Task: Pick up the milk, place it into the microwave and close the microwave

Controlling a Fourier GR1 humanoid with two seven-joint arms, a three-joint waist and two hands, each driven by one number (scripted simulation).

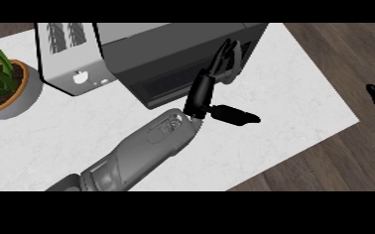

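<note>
Head view shows my left forearm coming up across the white tabletop (293, 104), the left hand (200, 94) stretched out flat with its thumb out to the side. Its straight fingers lie against the dark front panel of the microwave (176, 44) near the right edge, gripping nothing. I judge that I'm pushing the door closed. The milk shows nowhere; it is presumably inside, but I cannot confirm that. Only a sliver of the right hand (371, 93) shows at the right border. A potted plant (11, 82) sits far left.
</note>
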